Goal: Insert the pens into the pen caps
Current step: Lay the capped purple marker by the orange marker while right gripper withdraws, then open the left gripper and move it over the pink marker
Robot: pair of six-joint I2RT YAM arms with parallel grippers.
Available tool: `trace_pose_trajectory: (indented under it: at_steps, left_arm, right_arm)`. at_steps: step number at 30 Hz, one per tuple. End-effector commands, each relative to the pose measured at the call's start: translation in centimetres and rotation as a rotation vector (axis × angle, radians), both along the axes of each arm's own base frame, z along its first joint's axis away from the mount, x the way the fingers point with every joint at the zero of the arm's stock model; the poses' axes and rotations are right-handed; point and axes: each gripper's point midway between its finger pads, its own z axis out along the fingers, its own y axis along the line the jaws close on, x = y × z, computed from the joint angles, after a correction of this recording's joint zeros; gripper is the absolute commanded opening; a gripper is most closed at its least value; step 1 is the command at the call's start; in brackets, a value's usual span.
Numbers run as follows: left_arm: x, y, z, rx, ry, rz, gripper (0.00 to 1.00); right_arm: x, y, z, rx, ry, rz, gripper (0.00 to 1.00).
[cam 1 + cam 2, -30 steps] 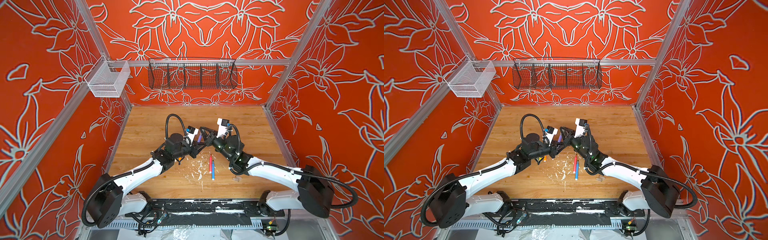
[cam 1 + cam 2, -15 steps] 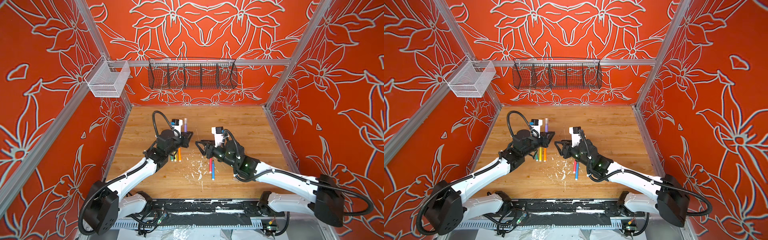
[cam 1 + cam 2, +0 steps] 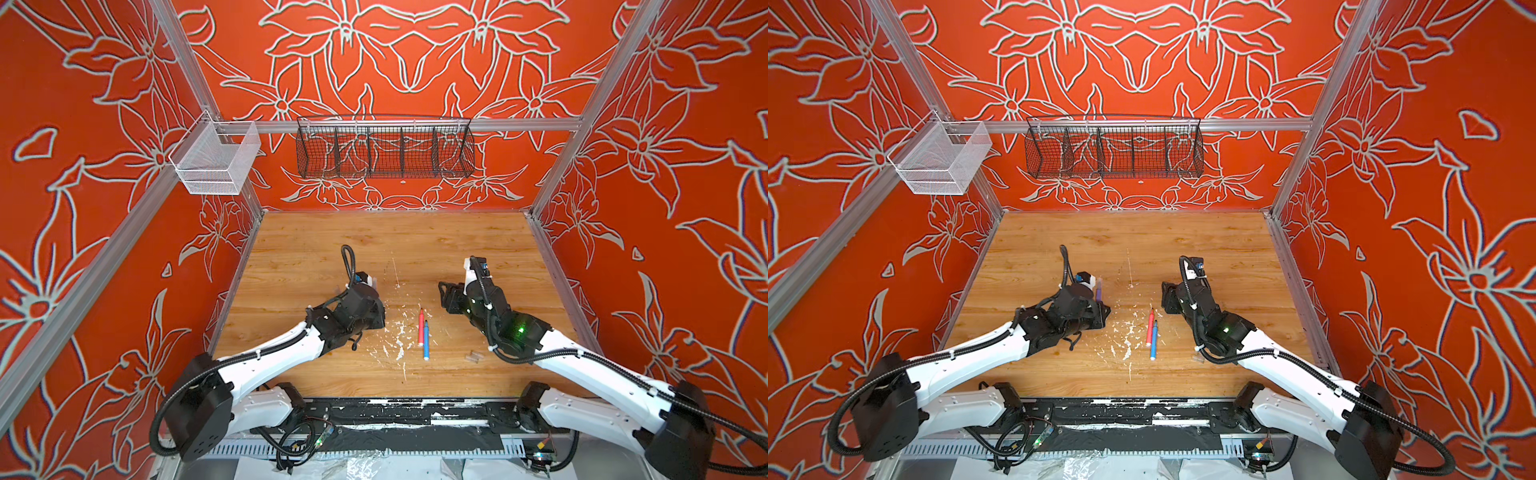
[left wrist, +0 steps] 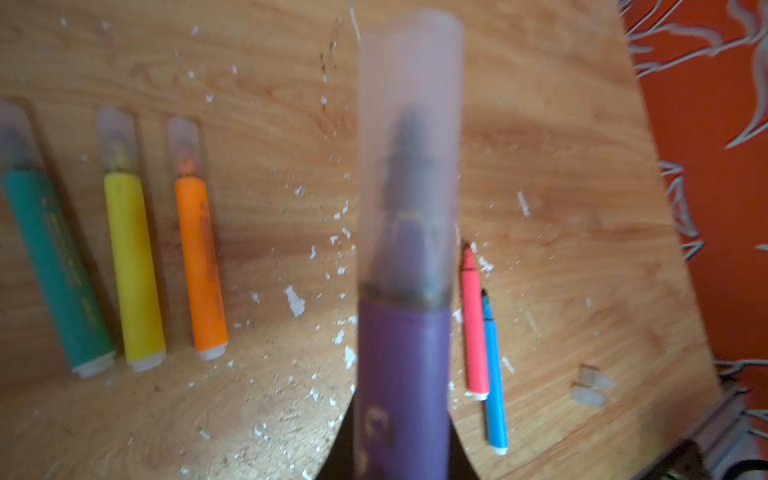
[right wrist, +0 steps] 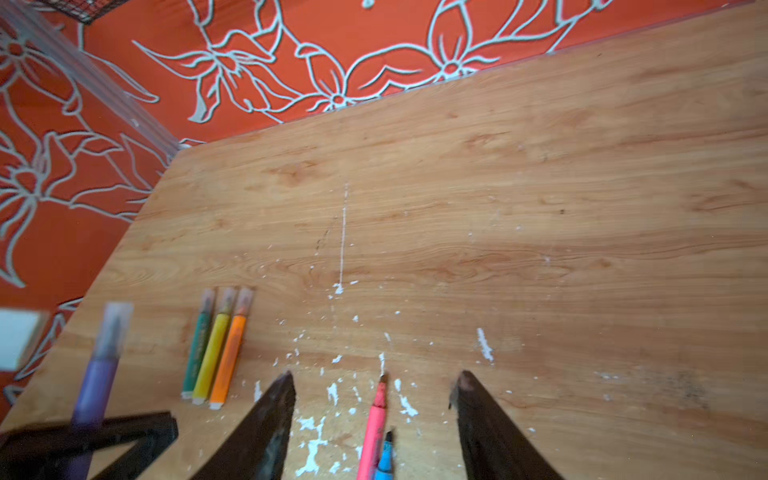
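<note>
Clamping purple pen [image 4: 403, 374], right end effector [image 5: 375, 377] spread, empty

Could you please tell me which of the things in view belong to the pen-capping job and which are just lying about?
Belong: purple pen (capped, in the left gripper), green pen, yellow pen and orange pen (capped), pink pen and blue pen (uncapped), two loose caps.
Lying about: black wire basket, white mesh basket, white flecks.

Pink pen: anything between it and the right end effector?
Nothing visible. The right end effector faces the pink pen with jaws open; in the right wrist view the pen's tip shows between them. The blue pen lies right beside it, so a grasp might catch both.
</note>
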Motion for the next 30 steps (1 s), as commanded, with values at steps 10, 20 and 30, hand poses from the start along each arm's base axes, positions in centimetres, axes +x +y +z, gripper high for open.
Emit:
trace_pose_trajectory:
  at_steps: [10,20,30]
  left_arm:
    - [0.5,2.1,-8.0,0.309,0.176,0.088,0.0]
    - [2.7,3.8,-9.3,0.538,0.173,0.125,0.0]
    - [3.5,4.5,-9.0,0.647,0.177,0.13,0.16]
  right_arm:
    - [0.6,-2.1,-0.6,-0.111,-0.014,-0.085,0.63]
    - [0.9,-1.1,-1.3,-0.114,0.026,-0.049,0.63]
    - [0.7,-1.1,-1.1,-0.104,0.023,-0.044,0.62]
